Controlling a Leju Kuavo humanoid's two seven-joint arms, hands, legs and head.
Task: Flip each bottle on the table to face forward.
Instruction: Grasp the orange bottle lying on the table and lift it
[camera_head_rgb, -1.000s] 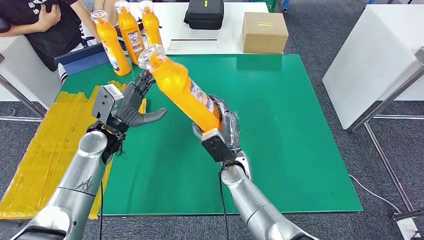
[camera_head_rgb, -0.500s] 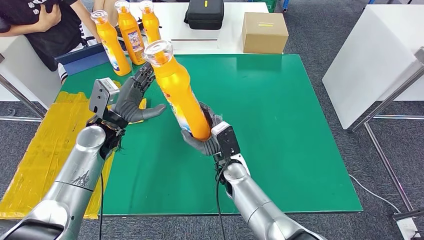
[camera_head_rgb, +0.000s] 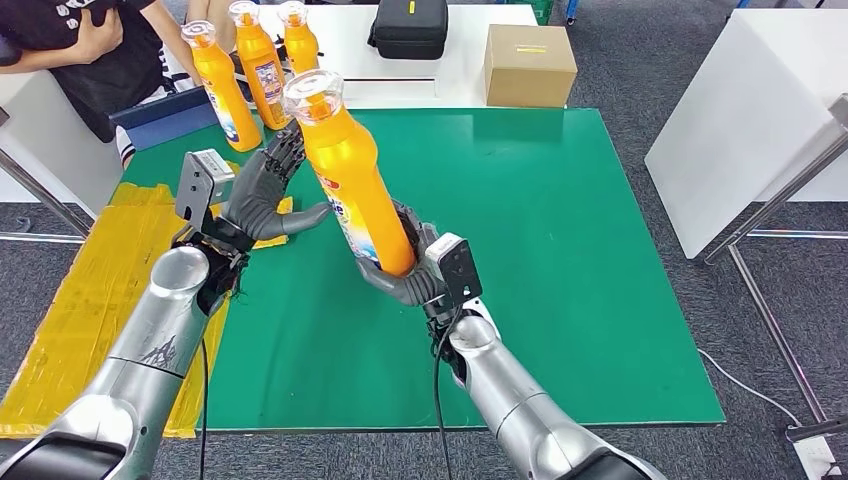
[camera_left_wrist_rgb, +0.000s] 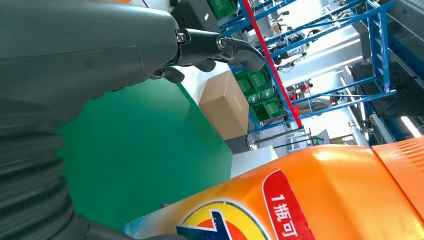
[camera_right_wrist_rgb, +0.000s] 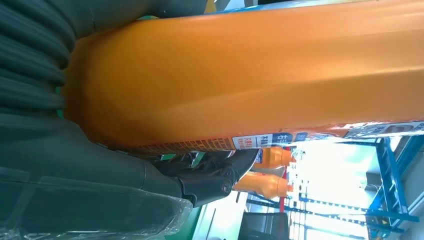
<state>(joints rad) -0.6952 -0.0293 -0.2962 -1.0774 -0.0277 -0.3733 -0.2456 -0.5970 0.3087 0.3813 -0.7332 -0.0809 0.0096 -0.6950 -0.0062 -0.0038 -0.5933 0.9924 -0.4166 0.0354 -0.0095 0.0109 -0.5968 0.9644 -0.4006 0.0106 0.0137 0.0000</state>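
An orange bottle (camera_head_rgb: 350, 170) with a clear cap stands nearly upright above the green mat (camera_head_rgb: 560, 230), cap leaning slightly left. My right hand (camera_head_rgb: 412, 272) grips it around the base. Its orange body (camera_right_wrist_rgb: 250, 75) shows in the right wrist view against that hand (camera_right_wrist_rgb: 75, 190). My left hand (camera_head_rgb: 258, 195) is spread just left of the bottle, thumb reaching toward its side, holding nothing. In the left wrist view the bottle's label (camera_left_wrist_rgb: 280, 210) lies close to the left hand (camera_left_wrist_rgb: 75, 65). Three more orange bottles (camera_head_rgb: 258, 62) stand upright at the mat's back left.
A black case (camera_head_rgb: 408, 27) and a cardboard box (camera_head_rgb: 528, 63) sit on the white table behind the mat. A person (camera_head_rgb: 80, 50) sits at the far left. Yellow sheeting (camera_head_rgb: 90, 290) lies left of the mat. A white panel (camera_head_rgb: 740, 120) stands at right.
My right hand has swung the bottle from a steep lean to nearly upright and carried it left, toward my left hand. The left hand rose slightly and stays spread.
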